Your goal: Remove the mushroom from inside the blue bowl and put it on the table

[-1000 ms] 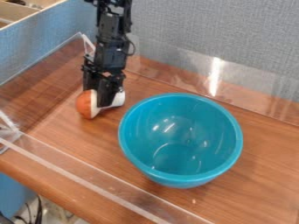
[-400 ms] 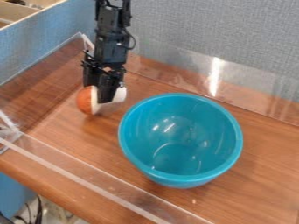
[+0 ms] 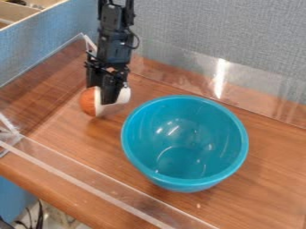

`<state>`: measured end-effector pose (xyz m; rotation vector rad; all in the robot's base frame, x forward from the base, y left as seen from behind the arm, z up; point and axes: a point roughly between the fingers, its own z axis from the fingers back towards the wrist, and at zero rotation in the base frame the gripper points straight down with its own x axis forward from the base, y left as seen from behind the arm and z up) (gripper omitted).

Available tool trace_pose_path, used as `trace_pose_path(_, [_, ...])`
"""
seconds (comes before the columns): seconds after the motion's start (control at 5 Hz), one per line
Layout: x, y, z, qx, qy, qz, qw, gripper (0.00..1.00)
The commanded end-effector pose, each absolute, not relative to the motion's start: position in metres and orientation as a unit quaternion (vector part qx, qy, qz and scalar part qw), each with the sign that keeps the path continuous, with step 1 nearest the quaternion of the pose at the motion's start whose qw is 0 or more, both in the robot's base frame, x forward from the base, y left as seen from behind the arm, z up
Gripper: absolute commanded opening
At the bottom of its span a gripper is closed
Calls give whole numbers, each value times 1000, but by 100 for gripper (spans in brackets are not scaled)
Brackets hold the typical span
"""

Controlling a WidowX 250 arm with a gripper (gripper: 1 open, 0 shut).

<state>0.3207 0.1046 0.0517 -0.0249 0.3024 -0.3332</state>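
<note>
The mushroom [image 3: 92, 103], orange-brown cap and cream stem, sits low over the table [image 3: 72, 152] just left of the blue bowl [image 3: 185, 143]. My gripper [image 3: 106, 97] points steeply down and is shut on the mushroom, its black fingers hiding part of the stem. I cannot tell whether the mushroom touches the wood. The bowl's turquoise inside holds nothing.
Low clear acrylic walls [image 3: 48, 67] run along the table's left, back and front edges. A grey fabric panel [image 3: 227, 31] stands behind the table. A light wooden box edge [image 3: 30, 13] shows at the top left.
The gripper and the mushroom in it sit very slightly higher than a second ago; otherwise nothing has moved.
</note>
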Motion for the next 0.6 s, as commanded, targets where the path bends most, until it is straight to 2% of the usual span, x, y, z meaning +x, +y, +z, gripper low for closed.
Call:
trace_pose_path(0.0, [333,108,87,10,96,-163,982,0])
trace_pose_path(0.4, [338,106,84,6,97,-165,981,0])
